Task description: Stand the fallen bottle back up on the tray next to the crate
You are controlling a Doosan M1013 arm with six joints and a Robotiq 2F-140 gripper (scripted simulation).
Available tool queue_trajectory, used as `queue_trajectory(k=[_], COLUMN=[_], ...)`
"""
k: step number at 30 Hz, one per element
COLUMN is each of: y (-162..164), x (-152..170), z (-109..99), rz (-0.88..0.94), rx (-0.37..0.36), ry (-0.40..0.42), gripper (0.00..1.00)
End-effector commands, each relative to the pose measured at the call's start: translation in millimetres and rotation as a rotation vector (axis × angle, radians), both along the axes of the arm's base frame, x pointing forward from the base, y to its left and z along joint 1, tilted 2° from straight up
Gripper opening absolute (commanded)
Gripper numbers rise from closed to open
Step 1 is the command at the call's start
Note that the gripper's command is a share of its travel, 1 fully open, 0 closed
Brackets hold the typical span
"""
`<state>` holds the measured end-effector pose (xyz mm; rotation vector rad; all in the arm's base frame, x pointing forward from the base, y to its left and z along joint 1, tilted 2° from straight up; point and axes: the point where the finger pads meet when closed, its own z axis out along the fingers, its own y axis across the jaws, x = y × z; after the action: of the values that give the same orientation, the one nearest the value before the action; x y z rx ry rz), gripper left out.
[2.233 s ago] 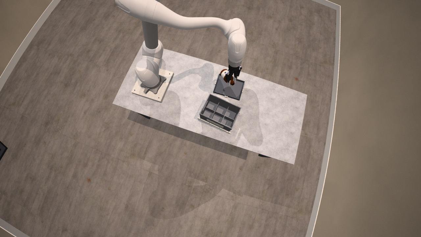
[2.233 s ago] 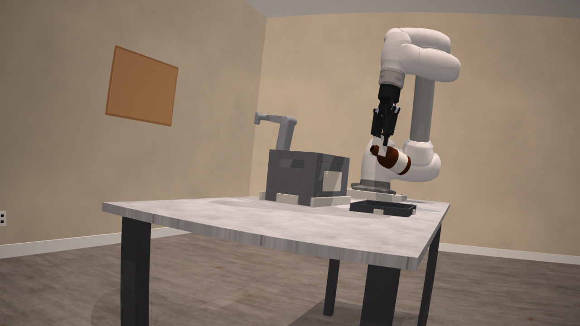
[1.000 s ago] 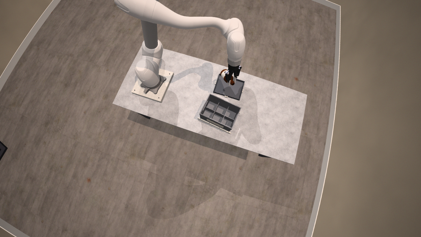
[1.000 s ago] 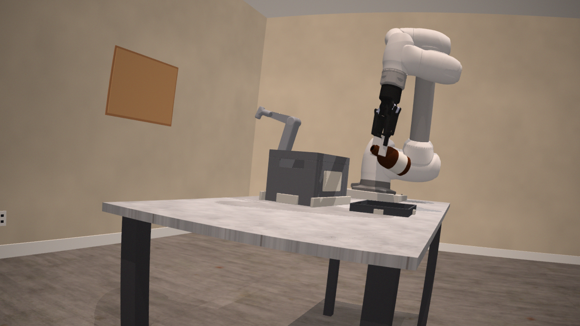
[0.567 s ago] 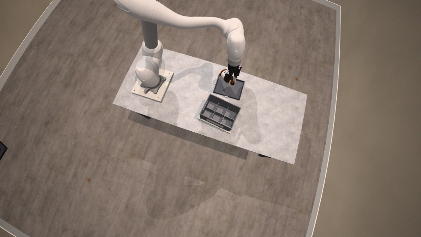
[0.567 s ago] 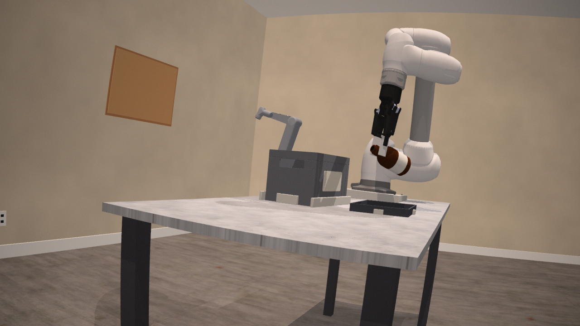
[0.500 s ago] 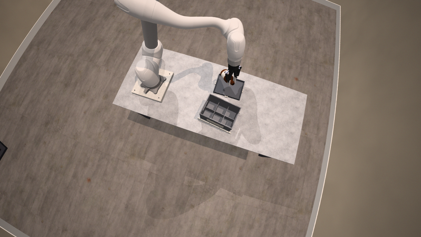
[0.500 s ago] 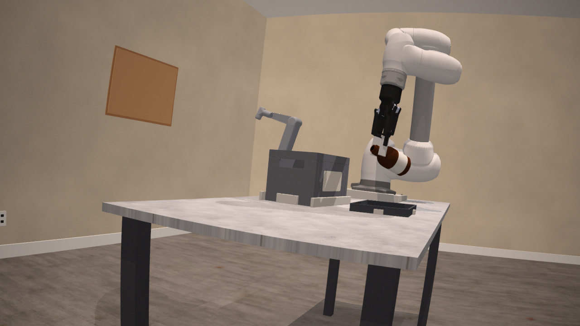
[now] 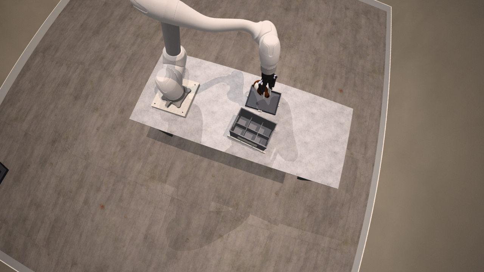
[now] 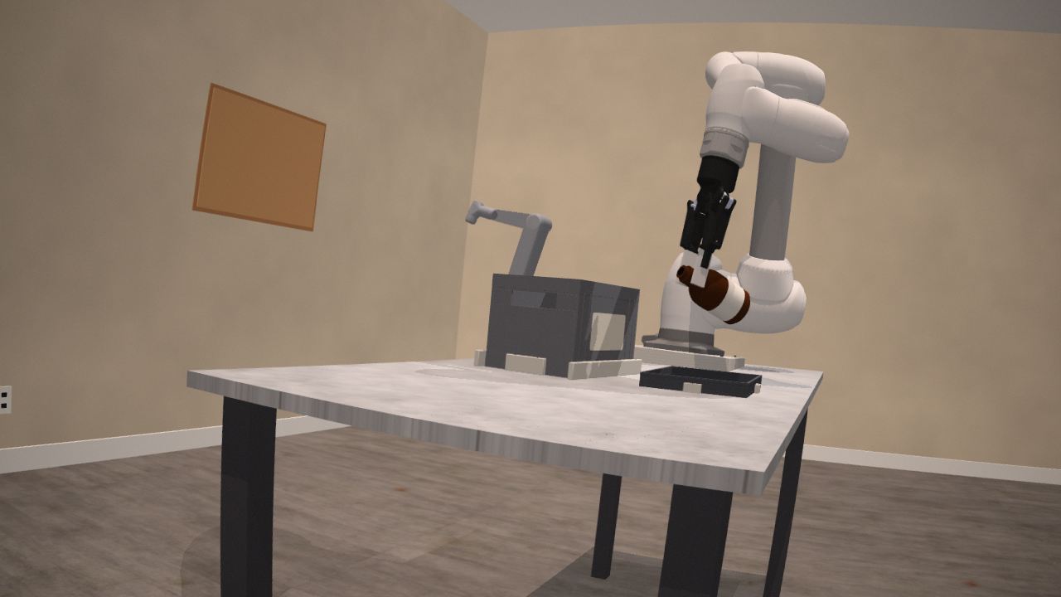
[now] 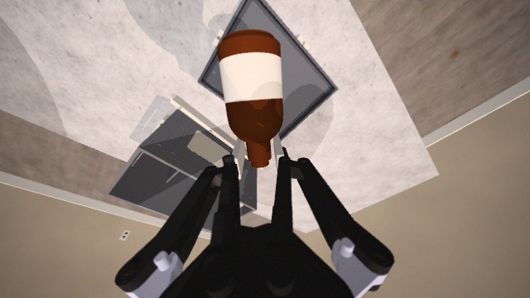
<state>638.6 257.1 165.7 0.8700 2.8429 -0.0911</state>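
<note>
My gripper is shut on the neck of a brown bottle with a white label. The bottle hangs tilted in the air, its base lower than its neck, well above the dark flat tray. In the side view the bottle hangs under the gripper, high over the tray. From above, the gripper and the bottle are over the tray's back left corner. The tray holds nothing.
A grey crate with several empty compartments stands next to the tray, toward the table's front edge; it also shows in the side view. My arm's base stands at the table's left end.
</note>
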Motion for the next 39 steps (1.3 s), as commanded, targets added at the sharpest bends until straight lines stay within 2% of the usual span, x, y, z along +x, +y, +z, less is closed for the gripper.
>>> queue_trajectory(k=[1,20,39], y=[-1.3,0.8,1.1], x=[-1.6,-2.5,-2.6], z=[-1.2,-0.7,-0.6], rz=[0.001,0.005,0.005], rx=[-0.019,-0.069,-0.072], ry=[-0.023,-0.106,-0.112], gripper=[0.1,0.1,0.1])
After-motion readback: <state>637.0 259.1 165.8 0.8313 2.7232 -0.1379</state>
